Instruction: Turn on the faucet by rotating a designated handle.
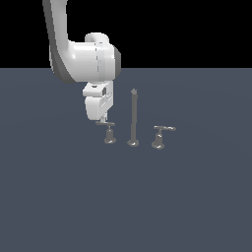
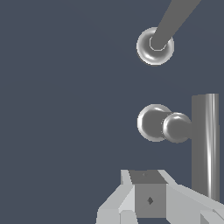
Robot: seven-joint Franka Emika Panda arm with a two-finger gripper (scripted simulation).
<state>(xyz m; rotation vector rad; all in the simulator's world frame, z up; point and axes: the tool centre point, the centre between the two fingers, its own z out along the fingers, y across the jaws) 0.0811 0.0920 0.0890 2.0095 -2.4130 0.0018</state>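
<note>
The faucet is a small grey three-piece set. Its tall thin spout rod [image 1: 133,115] stands in the middle. The slim handle [image 1: 107,124], a thin flat bar on a short post with a round base, is on the exterior view's left. A chunkier handle [image 1: 163,130] is on the right. My gripper [image 1: 103,118] hangs straight down, and its tips are just behind the slim bar. In the wrist view the bar [image 2: 205,144] runs beside my fingertips [image 2: 148,199], and the spout base [image 2: 155,46] lies beyond. The jaws look closed together and hold nothing.
The set stands on a flat dark blue-grey floor [image 1: 59,197]. My white arm [image 1: 83,59] comes down from the upper left of the exterior view.
</note>
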